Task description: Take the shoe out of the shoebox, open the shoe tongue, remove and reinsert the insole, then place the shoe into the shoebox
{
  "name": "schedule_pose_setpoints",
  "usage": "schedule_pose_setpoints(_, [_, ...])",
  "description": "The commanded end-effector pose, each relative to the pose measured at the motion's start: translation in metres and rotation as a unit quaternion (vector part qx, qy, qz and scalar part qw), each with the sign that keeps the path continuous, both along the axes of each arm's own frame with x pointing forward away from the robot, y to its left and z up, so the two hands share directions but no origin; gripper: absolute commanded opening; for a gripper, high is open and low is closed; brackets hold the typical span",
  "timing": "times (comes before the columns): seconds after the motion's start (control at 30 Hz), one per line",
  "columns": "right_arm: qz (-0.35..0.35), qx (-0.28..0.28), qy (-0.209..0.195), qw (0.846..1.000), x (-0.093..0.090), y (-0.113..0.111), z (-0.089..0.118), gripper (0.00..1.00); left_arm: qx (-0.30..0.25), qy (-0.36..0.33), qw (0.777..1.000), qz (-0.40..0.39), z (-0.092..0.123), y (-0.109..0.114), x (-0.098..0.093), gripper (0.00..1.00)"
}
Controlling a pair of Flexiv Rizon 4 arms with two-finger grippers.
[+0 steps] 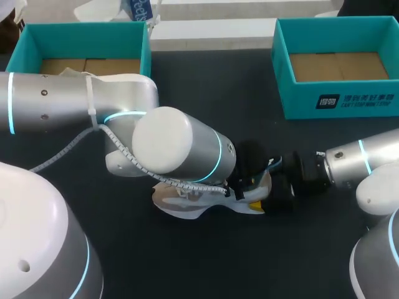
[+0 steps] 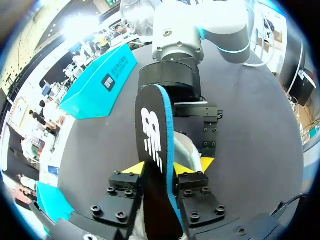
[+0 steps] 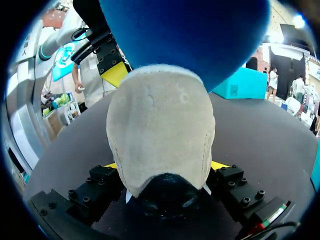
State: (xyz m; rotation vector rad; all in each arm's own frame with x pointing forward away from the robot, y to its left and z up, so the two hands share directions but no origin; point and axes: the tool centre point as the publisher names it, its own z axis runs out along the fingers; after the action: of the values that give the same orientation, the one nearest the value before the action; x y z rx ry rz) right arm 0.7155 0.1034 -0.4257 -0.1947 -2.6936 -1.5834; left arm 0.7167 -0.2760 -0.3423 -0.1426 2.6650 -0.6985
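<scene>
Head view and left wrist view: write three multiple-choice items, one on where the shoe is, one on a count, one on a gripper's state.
1. Where is the shoe?
A. Inside the left shoebox.
B. Inside the right shoebox.
C. Outside both, at the middle of the table.

2. How many teal shoeboxes are on the table?
A. One.
B. Two.
C. Three.

3. What state is the left gripper in?
A. Shut on the insole.
B. Open and empty.
C. Shut on a shoebox wall.

Answers:
1 C: the head view shows it on the dark surface, away from both boxes.
2 B: there is a left shoebox and a right shoebox, and no third.
3 A: the yellow-tipped fingers press the insole from both sides.
</scene>
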Motion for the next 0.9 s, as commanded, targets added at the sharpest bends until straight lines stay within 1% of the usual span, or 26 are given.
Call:
schedule_pose_setpoints(0.03, [0.000,-0.001,0.001,1.000,0.000,0.005,-0.011,0.00,-0.001,0.004,1.000,-0.001,-0.003,-0.002,0.001,0.07])
schedule_pose_setpoints(0.07, [0.000,-0.001,0.001,1.000,0.000,0.005,-0.011,0.00,-0.002,0.006,1.000,-0.002,-0.002,-0.001,0.000,0.00])
schedule_pose_setpoints(0.27, [0.000,-0.001,0.001,1.000,0.000,0.005,-0.011,0.00,-0.007,0.021,1.000,-0.012,0.005,0.002,-0.001,0.00])
schedule_pose_setpoints(0.57, [0.000,-0.001,0.001,1.000,0.000,0.005,-0.011,0.00,-0.024,0.045,0.998,-0.033,0.026,0.005,-0.008,0.00])
schedule_pose_setpoints(0.83, [0.000,-0.001,0.001,1.000,0.000,0.005,-0.011,0.00,-0.039,0.098,0.993,-0.058,0.043,0.001,-0.013,0.00])
schedule_pose_setpoints(0.9, [0.000,-0.001,0.001,1.000,0.000,0.005,-0.011,0.00,-0.044,0.121,0.989,-0.068,0.048,-0.001,-0.014,0.00])
